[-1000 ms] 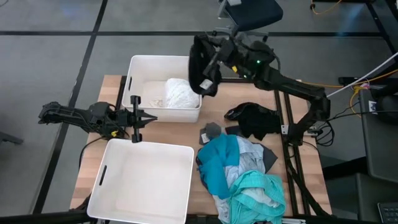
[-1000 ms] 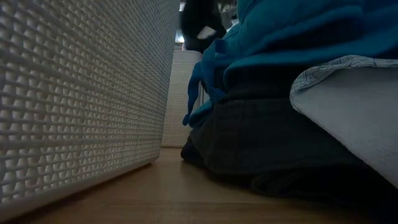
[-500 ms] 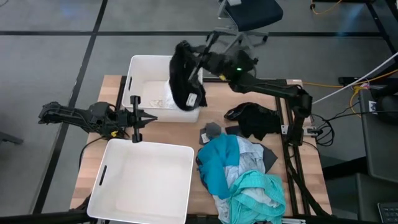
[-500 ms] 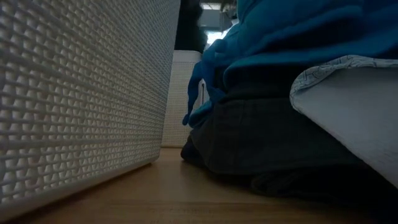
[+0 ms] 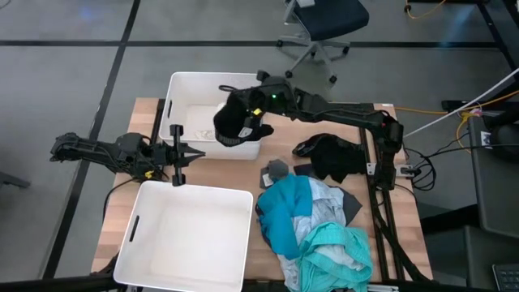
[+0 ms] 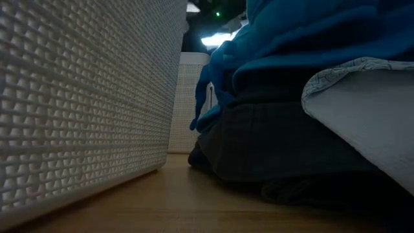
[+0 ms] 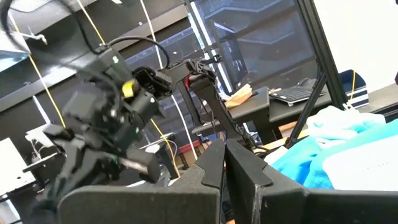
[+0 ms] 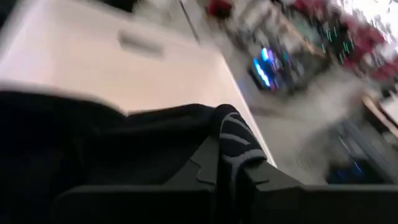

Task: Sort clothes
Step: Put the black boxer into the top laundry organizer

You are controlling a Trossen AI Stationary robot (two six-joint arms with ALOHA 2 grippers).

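My right gripper (image 5: pixel 253 113) reaches in from the table's right and is shut on a black garment (image 5: pixel 233 123) above the far white bin (image 5: pixel 182 88), which holds a white garment (image 5: pixel 203 123). The wrist view shows the dark cloth (image 8: pixel 124 143) spread before the fingers. A pile of teal, blue, white and grey clothes (image 5: pixel 316 231) lies on the near right of the table. Another black garment (image 5: pixel 332 154) lies beyond it. My left gripper (image 5: pixel 199 153) waits shut and empty between the two bins. My right gripper pinches a bunched fold of the black garment with grey stripes (image 8: pixel 233 146) between its two fingers. It comes from the table's right, slanting down. The garment hangs below the fingers over the bin's right part (image 5: pixel 227 136); I cannot tell whether its lower end touches the bin.
A larger white bin (image 5: pixel 146 259) stands at the near left; its textured wall (image 6: pixel 77 97) fills the left of the low view. A small grey piece (image 5: pixel 276 170) lies mid-table. The blue cloth (image 6: pixel 304 39) and a dark garment (image 6: pixel 278 149) block the low view's right.
My right gripper has gone toward the table's left and down with the black garment, from above the far bin's right rim to low over the bin. The garment, which hung long below the fingers, is now bunched lower over the bin's right part.
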